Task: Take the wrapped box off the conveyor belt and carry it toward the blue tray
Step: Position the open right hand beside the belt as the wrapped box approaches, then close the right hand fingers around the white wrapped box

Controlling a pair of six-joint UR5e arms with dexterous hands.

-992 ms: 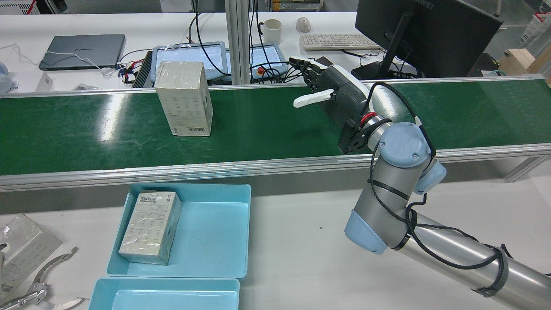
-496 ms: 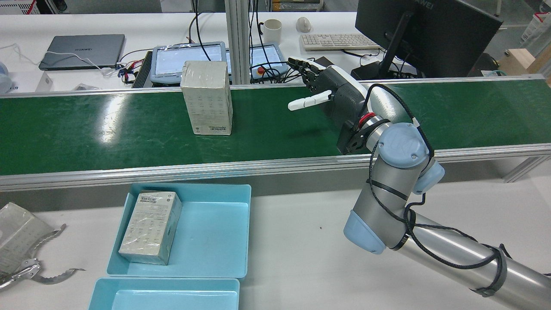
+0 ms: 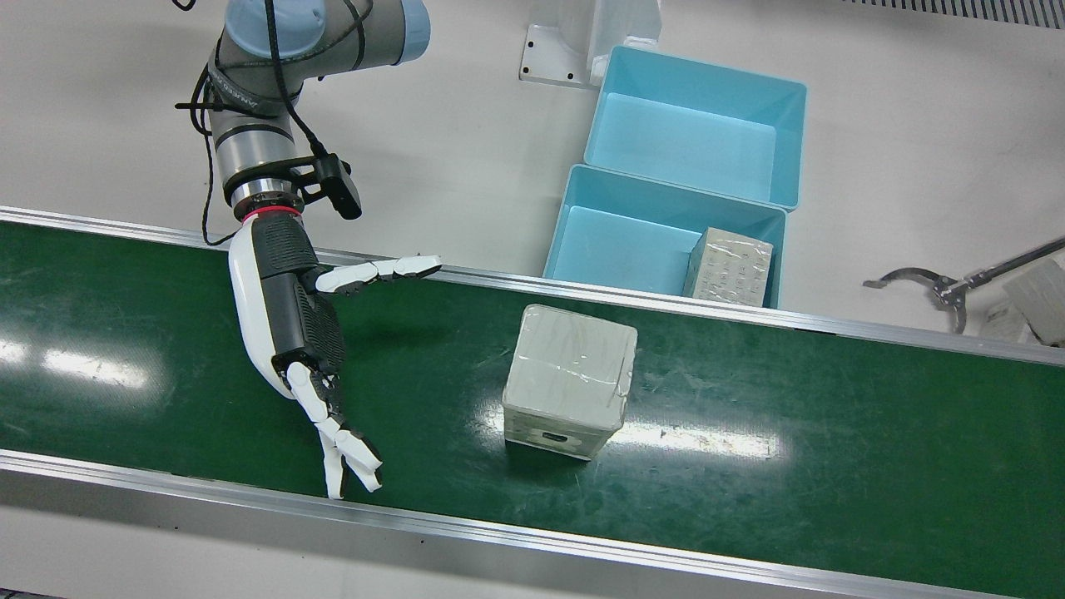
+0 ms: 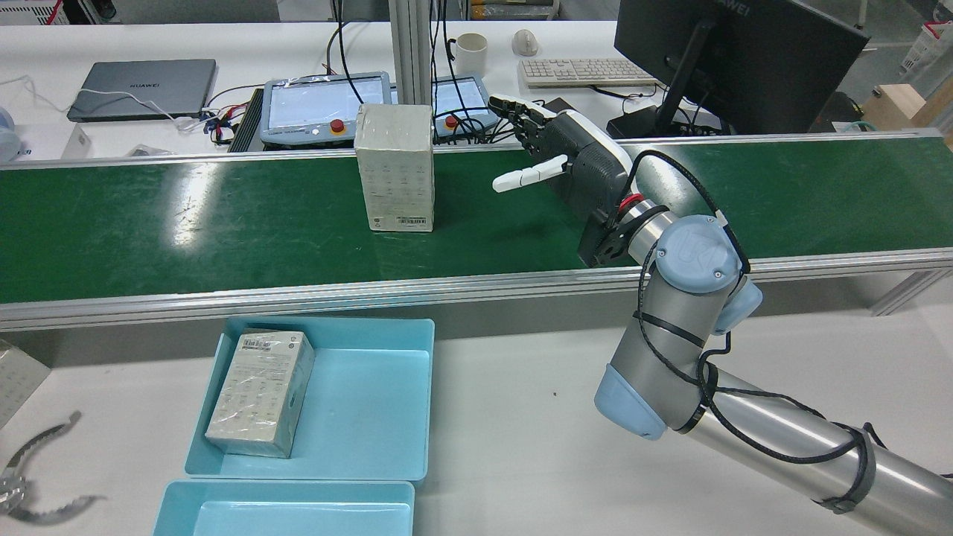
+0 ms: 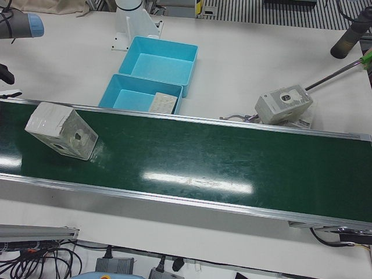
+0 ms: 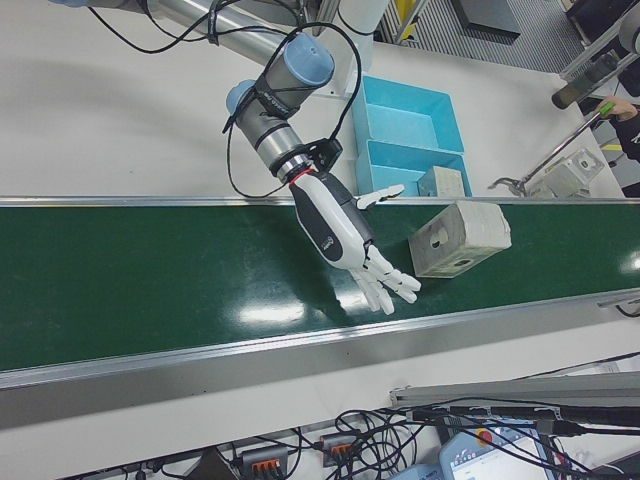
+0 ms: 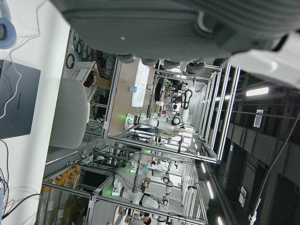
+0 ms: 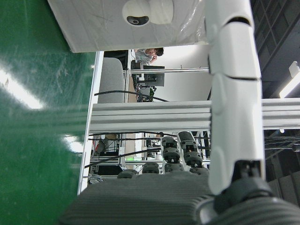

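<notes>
The wrapped box [image 4: 394, 164] stands upright on the green conveyor belt [image 4: 186, 223], pale grey under clear film. It also shows as box [image 3: 570, 378], box [image 5: 61, 131] and box [image 6: 460, 238]. My right hand [image 4: 573, 160] hovers over the belt a short way to the box's right in the rear view, open, fingers spread, touching nothing; the same hand [image 3: 291, 324] is left of the box in the front view. In the right hand view the box [image 8: 131, 23] fills the top, beyond a white finger [image 8: 232, 93]. The left hand view shows a grey palm [image 7: 164, 23] at the top, with a laptop, a chair and other robots beyond.
Two blue trays sit beside the belt; the nearer tray [image 4: 372, 387] holds another wrapped box [image 4: 260, 391], and the second tray [image 4: 298, 514] lies behind it. A person's metal grabber tool [image 3: 940, 287] is open and empty beside a box [image 5: 285, 104] on the white table. Laptop, screens and cables lie beyond the belt.
The wrapped box has ridden the belt rightward in the rear view, closing on my right hand. The hand shifted slightly toward it. The grabber tool at lower left slid out toward the edge.
</notes>
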